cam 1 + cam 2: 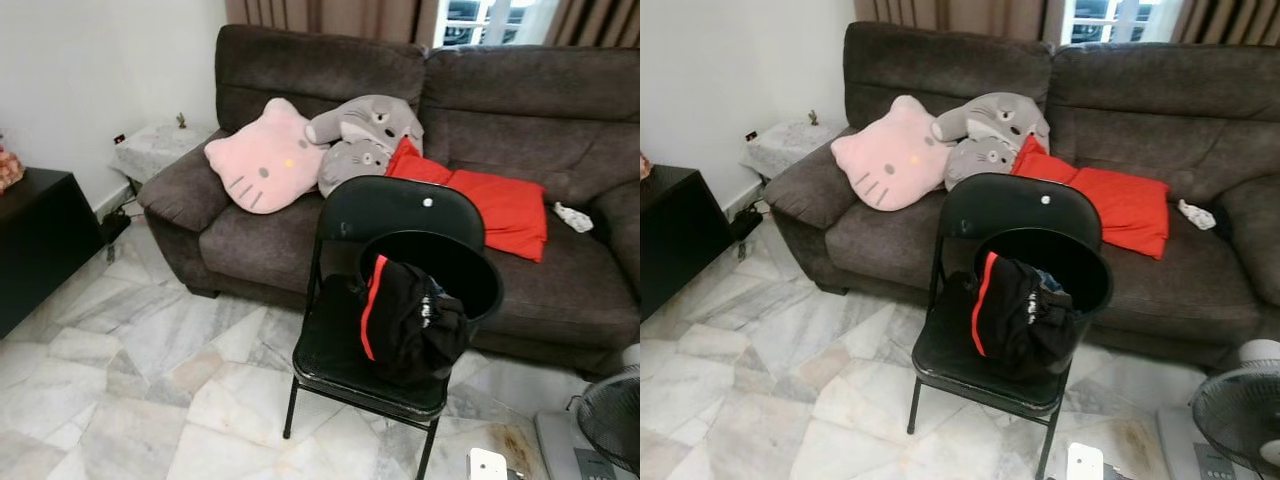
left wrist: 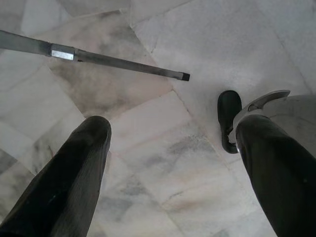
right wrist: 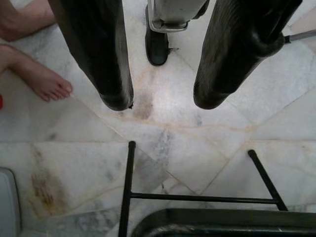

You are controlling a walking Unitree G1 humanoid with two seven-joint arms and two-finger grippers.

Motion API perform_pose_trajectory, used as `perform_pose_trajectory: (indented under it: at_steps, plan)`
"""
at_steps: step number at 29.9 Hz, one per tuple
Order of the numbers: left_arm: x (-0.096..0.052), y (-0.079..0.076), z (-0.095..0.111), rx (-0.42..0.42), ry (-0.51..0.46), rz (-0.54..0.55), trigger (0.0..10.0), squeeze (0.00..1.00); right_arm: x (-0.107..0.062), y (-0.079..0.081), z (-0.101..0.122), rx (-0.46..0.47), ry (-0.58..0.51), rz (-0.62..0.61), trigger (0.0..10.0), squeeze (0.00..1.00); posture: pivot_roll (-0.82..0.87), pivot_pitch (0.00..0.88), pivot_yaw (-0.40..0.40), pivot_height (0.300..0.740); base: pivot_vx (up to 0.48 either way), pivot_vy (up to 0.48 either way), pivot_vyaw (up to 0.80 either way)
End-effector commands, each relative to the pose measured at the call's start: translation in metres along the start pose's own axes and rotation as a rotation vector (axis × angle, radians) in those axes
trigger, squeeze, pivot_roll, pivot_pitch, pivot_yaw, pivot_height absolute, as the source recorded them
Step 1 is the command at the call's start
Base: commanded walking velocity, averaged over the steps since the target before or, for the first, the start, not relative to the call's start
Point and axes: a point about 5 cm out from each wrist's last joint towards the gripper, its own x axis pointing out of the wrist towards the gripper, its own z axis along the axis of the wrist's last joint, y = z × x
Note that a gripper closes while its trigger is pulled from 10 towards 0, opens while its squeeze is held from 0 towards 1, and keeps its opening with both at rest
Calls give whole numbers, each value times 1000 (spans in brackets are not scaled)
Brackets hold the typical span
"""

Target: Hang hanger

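Observation:
A black folding chair stands on the marble floor in front of a brown sofa. On its seat stands a black round basket with a black garment with a red stripe spilling out of it. My left gripper hangs open over bare floor tiles, nothing between its fingers. My right gripper is also open and empty, pointing down at the floor just before the chair's leg frame.
The sofa holds a pink cat cushion, grey plush toys and a red cushion. A black cabinet is at left, a fan at right. A person's bare foot and a thin metal rod are nearby.

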Motion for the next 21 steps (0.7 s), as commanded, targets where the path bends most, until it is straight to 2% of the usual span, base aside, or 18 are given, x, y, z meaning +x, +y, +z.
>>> perform_pose_trajectory:
  at_steps: [1, 8, 11, 19, 21]
  plan:
    - [0, -2, -3, -7, 13, -2, 10000, 0, 0, 1, 0, 7, -4, 3, 10000, 0, 51, 0, 21, 740, 247, 0, 0]
    - [3, -19, 0, -1, 10, -24, 10000, 0, 0, 1, 2, 4, -28, 12, 10000, 0, 45, 0, 20, 740, 35, 0, 0]
    - [4, -24, 1, 1, 9, -31, 10000, 0, -1, 2, 6, 14, -80, 17, 10000, 0, 44, 0, 19, 740, 0, 0, 0]
    - [4, -25, 1, 27, 16, -35, 10000, 0, -3, 4, 16, 7, -207, 44, 10000, 0, 15, 0, 29, 740, 0, 0, 0]
    - [2, -16, -4, 30, 24, -27, 10000, 0, -4, 6, 21, -11, -266, 65, 10000, 0, 9, 0, 31, 740, 0, 0, 0]
